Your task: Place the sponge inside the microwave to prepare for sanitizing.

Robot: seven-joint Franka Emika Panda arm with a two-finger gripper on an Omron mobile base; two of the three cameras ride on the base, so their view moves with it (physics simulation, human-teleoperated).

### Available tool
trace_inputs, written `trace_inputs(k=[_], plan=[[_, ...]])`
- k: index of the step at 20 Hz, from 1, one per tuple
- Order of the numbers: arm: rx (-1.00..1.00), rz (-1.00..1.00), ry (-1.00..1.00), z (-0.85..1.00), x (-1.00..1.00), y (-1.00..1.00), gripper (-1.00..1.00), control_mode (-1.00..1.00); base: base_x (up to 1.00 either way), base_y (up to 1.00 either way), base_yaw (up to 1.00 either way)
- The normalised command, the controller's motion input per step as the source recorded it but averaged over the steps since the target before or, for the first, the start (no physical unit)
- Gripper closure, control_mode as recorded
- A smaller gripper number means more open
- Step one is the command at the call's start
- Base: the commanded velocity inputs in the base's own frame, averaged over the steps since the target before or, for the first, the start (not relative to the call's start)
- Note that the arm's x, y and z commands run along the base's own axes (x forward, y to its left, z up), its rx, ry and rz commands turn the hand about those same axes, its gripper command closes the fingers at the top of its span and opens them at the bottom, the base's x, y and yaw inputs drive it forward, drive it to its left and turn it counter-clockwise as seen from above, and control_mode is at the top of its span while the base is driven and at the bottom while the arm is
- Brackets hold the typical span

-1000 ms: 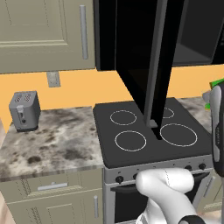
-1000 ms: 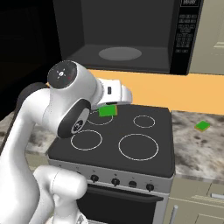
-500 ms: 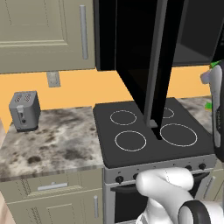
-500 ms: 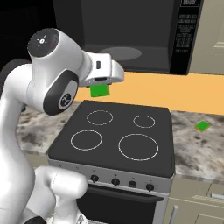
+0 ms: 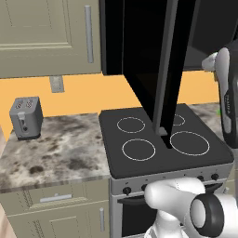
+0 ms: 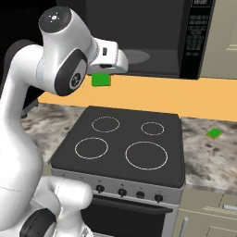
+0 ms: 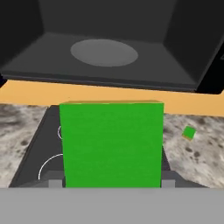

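My gripper (image 6: 101,75) is shut on the green sponge (image 6: 101,79) and holds it in the air above the cooktop's back left, just below and in front of the microwave (image 6: 152,32) opening. In the hand view the sponge (image 7: 111,142) is a big green block between my fingertips (image 7: 54,183), at my gripper (image 7: 111,181). Straight ahead is the microwave (image 7: 109,26) cavity, dark, with its round grey turntable (image 7: 104,51). The microwave door (image 5: 163,69) stands wide open, swung out over the stove.
The black four-ring cooktop (image 6: 122,144) with oven knobs lies below. A small green block (image 6: 214,134) rests on the marble counter to the right. A grey toaster (image 5: 25,117) sits on the left counter. The microwave's keypad panel (image 6: 196,39) borders the cavity on the right.
The arm has risen and carried the sponge from just over the cooktop up to the level of the microwave's lower edge, closer to the opening.
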Motion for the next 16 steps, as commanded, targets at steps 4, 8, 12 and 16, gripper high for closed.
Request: trace_inputs(k=[4, 8, 12, 16], plan=[[0.00, 0.00, -0.08, 0.50, 0.32, 0.14, 1.00, -1.00, 0.00, 0.00, 0.00], [0.00, 0.00, -0.04, 0.12, 0.48, 0.11, 1.00, -1.00, 0.00, 0.00, 0.00], [0.00, 0.00, 0.00, -0.01, 0.66, 0.01, 1.00, -1.00, 0.00, 0.00, 0.00], [0.00, 0.00, 0.00, 0.00, 0.55, 0.04, 1.00, -1.00, 0.00, 0.00, 0.00]])
